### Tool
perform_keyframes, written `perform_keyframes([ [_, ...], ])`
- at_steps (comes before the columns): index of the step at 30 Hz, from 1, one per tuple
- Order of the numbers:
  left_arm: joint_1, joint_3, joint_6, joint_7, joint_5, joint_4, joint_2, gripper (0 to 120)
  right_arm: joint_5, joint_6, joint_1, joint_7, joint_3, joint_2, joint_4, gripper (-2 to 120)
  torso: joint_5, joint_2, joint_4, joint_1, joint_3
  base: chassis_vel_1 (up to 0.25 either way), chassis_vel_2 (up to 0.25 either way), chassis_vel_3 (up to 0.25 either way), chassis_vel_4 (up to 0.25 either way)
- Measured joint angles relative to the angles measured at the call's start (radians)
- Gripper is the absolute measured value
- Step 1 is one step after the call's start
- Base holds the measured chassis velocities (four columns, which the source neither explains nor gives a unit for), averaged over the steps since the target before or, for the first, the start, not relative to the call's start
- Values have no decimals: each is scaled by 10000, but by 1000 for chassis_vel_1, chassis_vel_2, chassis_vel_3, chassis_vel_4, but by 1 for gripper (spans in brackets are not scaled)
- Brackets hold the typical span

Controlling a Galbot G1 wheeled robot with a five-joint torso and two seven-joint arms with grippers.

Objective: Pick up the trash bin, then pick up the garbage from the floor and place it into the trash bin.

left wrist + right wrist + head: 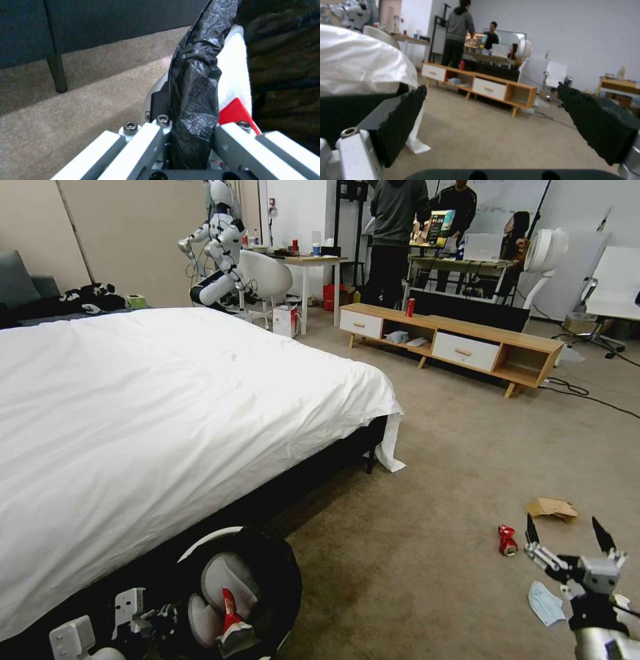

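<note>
The trash bin (279,573), white with a black bag liner, hangs low at my left beside the bed. My left gripper (143,613) is shut on its bag-covered rim (193,82). A red-white wrapper (230,613) lies inside the bin. On the carpet at my right lie garbage pieces: a crushed red can (507,540), a crumpled brown paper bag (552,508) and a blue face mask (545,603). My right gripper (567,537) hovers open above the floor, just right of the can and above the mask, holding nothing; its black pads (403,120) stand wide apart.
A bed with a white cover (167,413) takes up the left side, and its dark leg (58,75) stands near the bin. A low wooden TV stand (460,347) with an upright red can (410,307) sits ahead. Cables (587,397) cross the floor at far right.
</note>
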Motion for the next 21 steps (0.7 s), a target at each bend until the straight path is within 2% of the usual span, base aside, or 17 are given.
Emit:
perform_keyframes([
  [13, -360, 106, -1, 152, 140, 390, 15, 1, -214, 209, -89, 106, 253, 341, -284, 100, 1, 0, 0, 0, 0, 0, 0, 0, 0],
  [21, -490, 51, 0, 348, 341, 380, 28, 1, -146, -40, -92, 153, 864, 663, 406, 100, -2, 0, -2, 0, 0, 0, 0, 0, 0],
])
